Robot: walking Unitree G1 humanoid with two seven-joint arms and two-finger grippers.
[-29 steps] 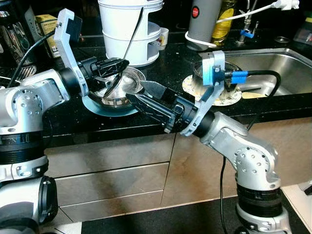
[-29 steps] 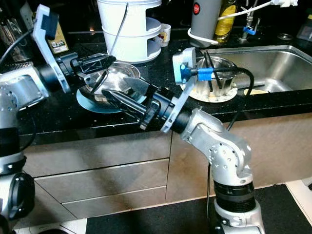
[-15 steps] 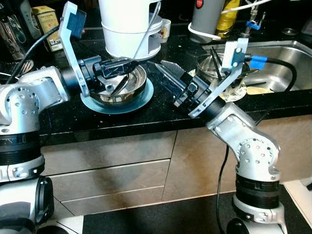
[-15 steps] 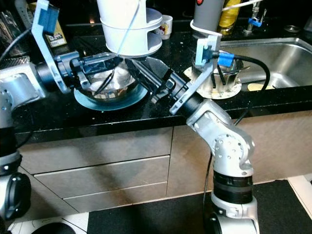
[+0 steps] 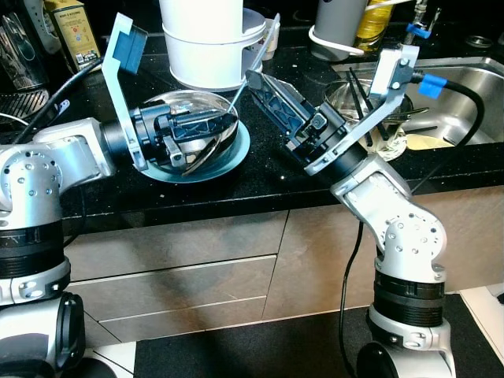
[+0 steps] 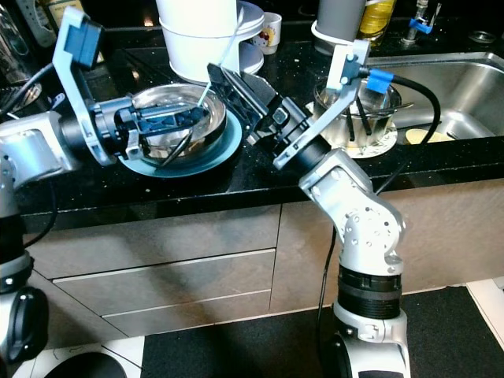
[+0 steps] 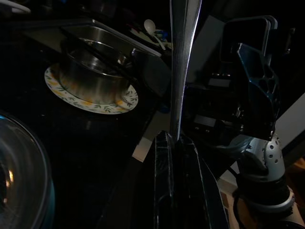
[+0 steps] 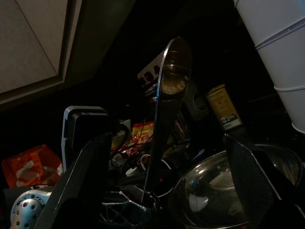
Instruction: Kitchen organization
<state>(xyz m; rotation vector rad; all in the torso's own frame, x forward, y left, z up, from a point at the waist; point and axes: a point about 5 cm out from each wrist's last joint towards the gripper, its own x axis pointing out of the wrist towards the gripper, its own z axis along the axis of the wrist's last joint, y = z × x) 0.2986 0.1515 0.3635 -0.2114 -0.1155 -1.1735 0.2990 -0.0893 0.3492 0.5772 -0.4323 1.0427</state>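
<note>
Spoon [image 5: 253, 64] is pinched in the left gripper [image 5: 224, 126], whose fingers press together on its handle. It sticks up over one shiny metal bowl [image 5: 175, 106], which sits on one blue plate [image 5: 236, 151] on the black bench [image 5: 260, 177]. The right gripper [image 5: 264, 87] hangs at the spoon with its fingers spread wide around it, not touching anything. Two white tubs [image 5: 206, 43] are stacked at the far side of the bench. On the right, one more metal bowl [image 6: 358, 106] sits on one flowery plate [image 6: 376, 147], near the sink [image 6: 453, 90]. One yellow box [image 5: 64, 24] stands far left.
</note>
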